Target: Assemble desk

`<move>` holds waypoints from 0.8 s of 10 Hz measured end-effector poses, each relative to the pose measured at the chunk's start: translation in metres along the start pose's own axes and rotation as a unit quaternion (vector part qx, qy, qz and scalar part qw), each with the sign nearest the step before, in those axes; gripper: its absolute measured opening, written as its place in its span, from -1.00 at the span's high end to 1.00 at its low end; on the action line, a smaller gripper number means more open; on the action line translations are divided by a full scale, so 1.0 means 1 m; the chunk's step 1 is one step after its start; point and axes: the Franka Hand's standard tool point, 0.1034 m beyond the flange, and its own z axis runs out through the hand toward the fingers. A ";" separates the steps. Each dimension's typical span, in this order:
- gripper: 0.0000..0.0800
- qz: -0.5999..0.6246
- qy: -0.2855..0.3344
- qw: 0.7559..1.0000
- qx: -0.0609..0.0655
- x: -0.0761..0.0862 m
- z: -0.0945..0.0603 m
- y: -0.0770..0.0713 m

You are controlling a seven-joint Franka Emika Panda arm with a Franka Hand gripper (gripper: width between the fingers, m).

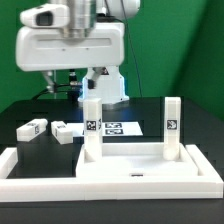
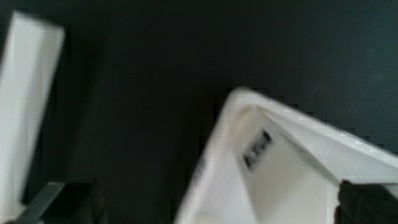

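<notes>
White plastic desk top panel (image 1: 130, 168) lies flat at the table's (image 1: 195, 125) front edge with 2 upright legs (image 1: 92, 125) standing on it, well apart. 2 loose legs (image 1: 33, 128) lie on their sides near the table's edge at the exterior view's left, beside the marker board (image 1: 120, 127). The arm (image 1: 70, 45) hangs over the table's front part, wrist turned downward. The gripper (image 2: 206, 198) has its jaws spread fully apart and holds nothing, and the wrist view shows a tagged upright leg under the dark fingertips (image 2: 45, 200).

A robotics lab: green backdrop (image 1: 185, 45), black table (image 1: 22, 104), tagged marker board (image 1: 118, 128).
</notes>
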 end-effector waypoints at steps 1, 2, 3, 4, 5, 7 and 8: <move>-0.62 0.050 -0.001 0.999 0.010 -0.014 0.008 0.011; -0.62 0.082 -0.003 0.996 0.018 -0.024 0.017 0.016; -0.62 0.096 -0.001 0.995 0.017 -0.018 0.014 0.011; -0.62 0.088 0.000 0.996 0.016 -0.016 0.013 0.009; -0.62 0.088 -0.003 0.996 0.017 -0.017 0.014 0.009; -0.62 0.092 -0.038 0.994 0.042 -0.038 0.028 0.008; -0.62 0.096 -0.054 0.993 0.050 -0.051 0.035 0.009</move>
